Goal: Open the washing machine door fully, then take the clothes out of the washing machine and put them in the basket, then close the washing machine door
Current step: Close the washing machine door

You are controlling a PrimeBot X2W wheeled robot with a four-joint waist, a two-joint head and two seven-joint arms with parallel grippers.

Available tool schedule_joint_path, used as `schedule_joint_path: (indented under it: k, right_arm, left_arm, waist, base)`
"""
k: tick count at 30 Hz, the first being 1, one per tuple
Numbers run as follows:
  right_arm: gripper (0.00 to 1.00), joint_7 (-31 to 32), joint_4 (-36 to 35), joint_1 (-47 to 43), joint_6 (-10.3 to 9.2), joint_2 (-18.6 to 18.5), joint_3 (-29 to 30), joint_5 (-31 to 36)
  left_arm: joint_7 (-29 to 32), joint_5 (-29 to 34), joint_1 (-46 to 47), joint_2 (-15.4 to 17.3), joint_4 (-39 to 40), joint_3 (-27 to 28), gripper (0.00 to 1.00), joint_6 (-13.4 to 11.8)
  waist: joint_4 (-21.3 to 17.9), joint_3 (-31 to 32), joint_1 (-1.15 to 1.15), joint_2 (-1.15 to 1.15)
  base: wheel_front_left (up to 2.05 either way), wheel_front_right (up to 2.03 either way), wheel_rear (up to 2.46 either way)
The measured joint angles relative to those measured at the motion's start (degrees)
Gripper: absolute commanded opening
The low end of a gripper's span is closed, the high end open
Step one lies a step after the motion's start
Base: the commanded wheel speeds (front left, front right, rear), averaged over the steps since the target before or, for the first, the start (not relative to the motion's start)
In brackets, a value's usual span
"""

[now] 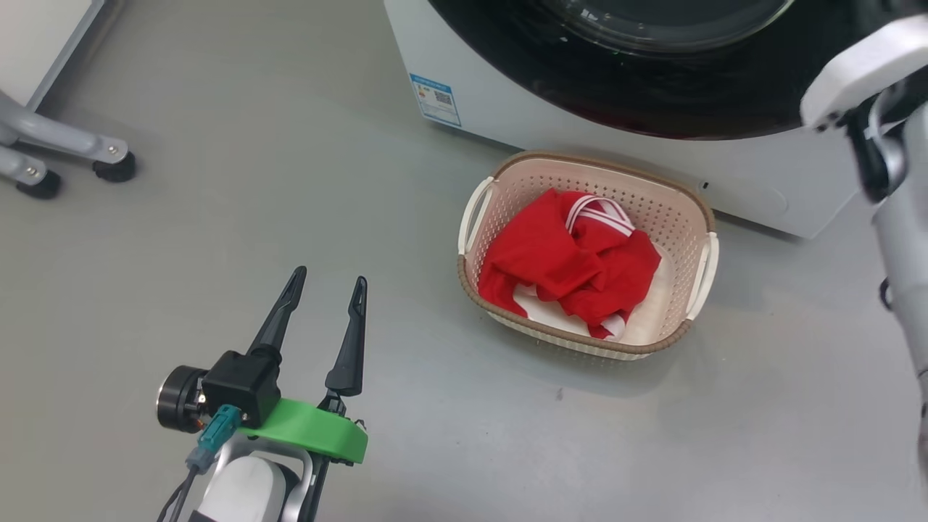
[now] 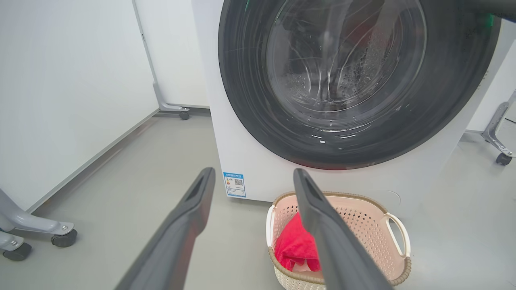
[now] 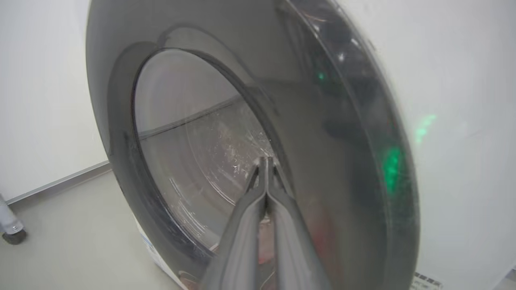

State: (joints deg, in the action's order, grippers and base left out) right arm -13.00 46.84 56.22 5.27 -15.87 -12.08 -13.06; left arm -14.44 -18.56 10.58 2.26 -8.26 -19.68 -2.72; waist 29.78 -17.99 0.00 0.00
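The washing machine door point(image 2: 250, 100), black-rimmed with a glass bowl, lies against the front of the white washing machine point(image 2: 225, 153). In the right wrist view my right gripper point(image 3: 264, 161) is shut on nothing, its tips at the door point(image 3: 322, 161) where glass meets rim. On the floor below the door point(image 1: 652, 101) stands the cream basket point(image 1: 580, 161), holding the red clothes point(image 1: 565, 261). My left gripper point(image 1: 328, 279) hovers open and empty over the floor, left of the basket. Between its fingers point(image 2: 189, 209) I see the machine, the basket point(image 2: 363, 217) and the clothes point(image 2: 294, 245).
My pale right forearm point(image 1: 855, 65) reaches up at the right edge. Grey wheeled stand legs point(image 1: 72, 152) sit at the far left beside a white panel. Another caster leg point(image 2: 500, 149) stands right of the machine. Bare grey floor surrounds the basket.
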Motion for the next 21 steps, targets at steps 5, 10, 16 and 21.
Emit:
schedule_joint_path:
  k: [5, 10, 16, 21]
  right_arm:
    - [0.00, -0.94, 0.05, -3.52, 0.23, 1.97, -0.11, -0.82]
    - [0.00, -1.22, -0.03, -7.84, 0.67, 3.96, -0.34, -1.46]
    - [1.00, -1.30, -0.63, -13.50, 0.85, 7.01, -2.58, -1.40]
    - [1.00, -1.43, -3.79, -17.57, 1.15, 9.57, -3.04, -1.46]
  left_arm:
    - [0.00, 0.48, -0.03, 0.03, -0.52, 0.71, 1.00, -0.01]
    - [0.00, 0.59, -0.12, 0.55, -0.98, 1.24, 1.00, -0.02]
    - [0.00, 0.59, -1.08, 1.12, -2.27, 2.24, 1.00, -0.09]
    - [0.00, 0.59, -2.03, 2.42, -2.77, 2.88, 1.00, -0.10]
  waist:
    - [-1.70, 1.51, 0.00, 0.00]
    - [-3.70, 3.30, 0.00, 0.00]
    - [-6.49, 5.40, 0.00, 0.00]
    - [-9.13, 7.06, 0.00, 0.00]
  base:
    - [0.00, 0.00, 0.00]
    - [0.00, 0.00, 0.00]
    - [0.00, 0.00, 0.00]
    - [0.00, 0.00, 0.00]
